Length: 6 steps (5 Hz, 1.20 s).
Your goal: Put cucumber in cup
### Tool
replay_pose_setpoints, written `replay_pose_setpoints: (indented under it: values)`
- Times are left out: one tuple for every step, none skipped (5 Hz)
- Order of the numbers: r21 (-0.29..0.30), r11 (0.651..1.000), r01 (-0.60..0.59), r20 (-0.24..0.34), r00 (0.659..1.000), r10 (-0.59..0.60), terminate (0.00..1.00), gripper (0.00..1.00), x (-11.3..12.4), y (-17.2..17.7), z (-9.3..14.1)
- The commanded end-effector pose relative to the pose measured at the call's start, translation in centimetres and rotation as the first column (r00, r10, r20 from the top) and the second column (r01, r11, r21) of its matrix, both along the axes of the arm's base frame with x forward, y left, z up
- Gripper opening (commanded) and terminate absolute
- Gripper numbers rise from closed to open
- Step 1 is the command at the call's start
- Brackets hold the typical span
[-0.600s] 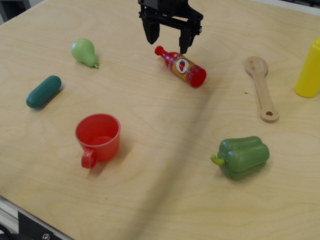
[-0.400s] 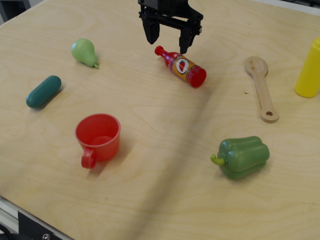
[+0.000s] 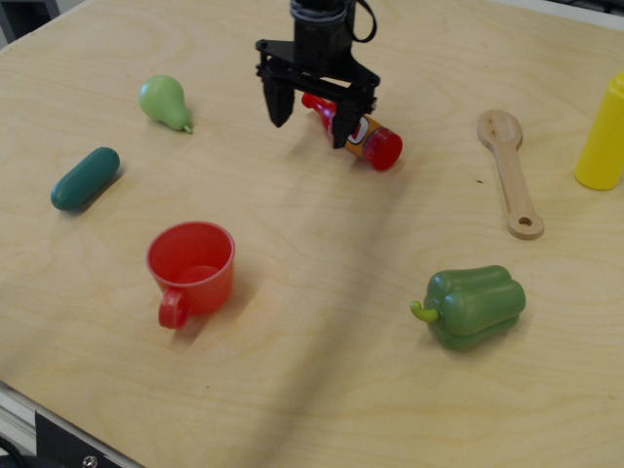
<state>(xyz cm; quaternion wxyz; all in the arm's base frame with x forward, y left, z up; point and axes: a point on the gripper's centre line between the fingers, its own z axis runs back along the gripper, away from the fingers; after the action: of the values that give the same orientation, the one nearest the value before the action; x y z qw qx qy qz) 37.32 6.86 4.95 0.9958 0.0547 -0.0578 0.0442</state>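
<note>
My gripper [image 3: 310, 122] hangs spread and empty at the far middle, and the cucumber [image 3: 85, 178] lies left of it, beyond the cup [image 3: 192, 264].

A robot lab bench: bare plywood tabletop [image 3: 322, 390] strewn with plastic toy food, metal frame at its edge

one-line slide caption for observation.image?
Open black gripper above wooden table, far from dark teal plastic cucumber and empty red-orange handled cup.
</note>
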Motion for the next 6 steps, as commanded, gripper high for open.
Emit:
replay_pose_setpoints:
  values:
    - [0.046,0.986,-0.162,0.06,0.985,0.159,0.0,1.0,-4.3,4.7,4.6]
    - [0.044,0.98,-0.192,0.0,0.981,0.192,0.0,1.0,-6.2,7.4,3.3]
    - [0.042,0.983,-0.176,-0.037,0.983,0.178,0.0,1.0,-7.7,9.6,1.8]
    - [0.026,0.99,-0.14,-0.052,0.989,0.141,0.0,1.0,-9.5,11.1,1.2]
    - [-0.036,0.995,-0.089,-0.066,0.994,0.086,0.0,1.0,-10.7,12.6,0.5]
    - [-0.026,0.998,-0.057,-0.1,0.994,0.054,0.0,1.0,-10.9,13.9,-0.6]
